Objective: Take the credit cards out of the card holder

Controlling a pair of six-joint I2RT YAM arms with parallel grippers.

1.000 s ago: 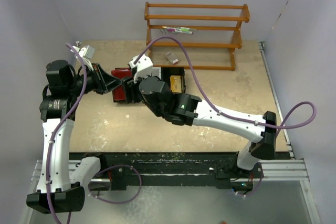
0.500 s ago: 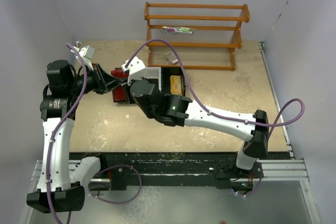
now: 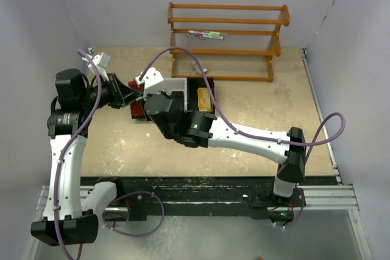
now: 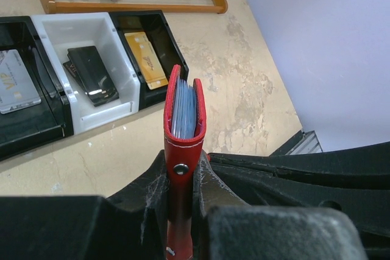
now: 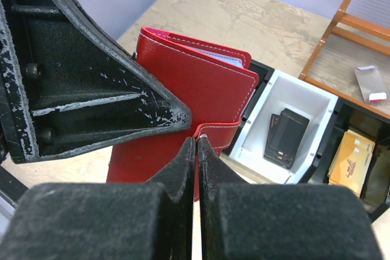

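Clamping the red card holder [image 4: 181, 144] upright in the left jaws, near the tray [image 4: 119, 35]; pinching its snap tab [image 5: 216, 128] between the pressed-together right jaws. Keeping the grey credit cards [image 4: 184, 111] tucked inside: opening just beginning, extraction all remaining.

The right arm [image 3: 244, 138] is swung leftward across the table, and its elbow and upright link are drawn in toward the centre. The loop of purple cable [image 3: 326, 129] at the right is carried inward with it. The right gripper [image 5: 196, 143], previously spread, is now closed, and the snap tab [image 5: 219, 129] of the red card holder [image 5: 201, 83] is pinched at its fingertips. More of the tray [image 3: 201, 82] is uncovered.
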